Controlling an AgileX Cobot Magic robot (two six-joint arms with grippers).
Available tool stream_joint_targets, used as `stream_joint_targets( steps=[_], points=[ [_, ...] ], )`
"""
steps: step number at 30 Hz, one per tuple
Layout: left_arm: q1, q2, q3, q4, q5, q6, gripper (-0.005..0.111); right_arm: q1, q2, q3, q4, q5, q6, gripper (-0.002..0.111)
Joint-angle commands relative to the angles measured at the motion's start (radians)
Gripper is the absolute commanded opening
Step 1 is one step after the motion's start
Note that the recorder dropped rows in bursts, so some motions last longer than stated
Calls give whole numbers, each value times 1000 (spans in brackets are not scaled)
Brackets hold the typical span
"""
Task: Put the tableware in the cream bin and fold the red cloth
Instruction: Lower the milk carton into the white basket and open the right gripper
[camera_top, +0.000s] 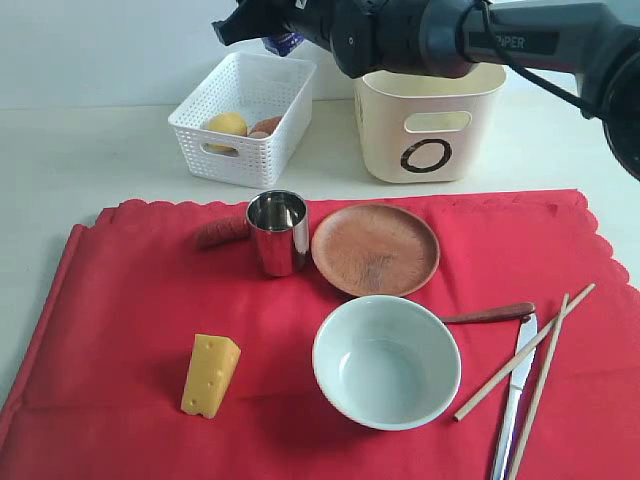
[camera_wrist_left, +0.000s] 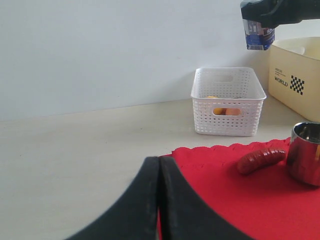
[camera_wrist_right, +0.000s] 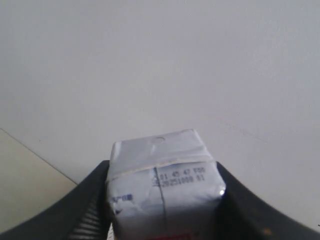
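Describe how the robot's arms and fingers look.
The right arm is black with glossy rounded joints, a grey link bearing pale lettering ending in PER, and a thin black cable. The left fingers are matte black, curved and tapering; the right fingers are black too, one ribbed.

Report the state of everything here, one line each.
steel cup, upright, empty
wooden plate, flat, empty
bowl, upright, empty
red cloth, spread out, unfolded
cream bin, upright, inside mostly hidden
white basket, holding food
left gripper, shut, empty
right gripper, raised, shut on small carton
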Motion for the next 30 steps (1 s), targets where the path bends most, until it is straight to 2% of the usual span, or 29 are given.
stream_joint_targets(
  steps=[1,13,18,25,30],
  points=[
    [4,-6,3,-1,-1,-5,1,-1,-5,-3,-11,-47,3,35],
    [4,-6,3,-1,-1,-4,1,-1,-5,-3,-19,-57,-15,35],
    [4,-6,3,-1,-1,-2,1,-1,-5,-3,-25,-55,-24,32],
    [4,-6,3,-1,-1,-4,1,-6,-7,-3,-18,-69,-84,45],
    [4,-6,3,-1,-1,-2,1,-8,-11,-3,9,-47,-84,49]
  ],
)
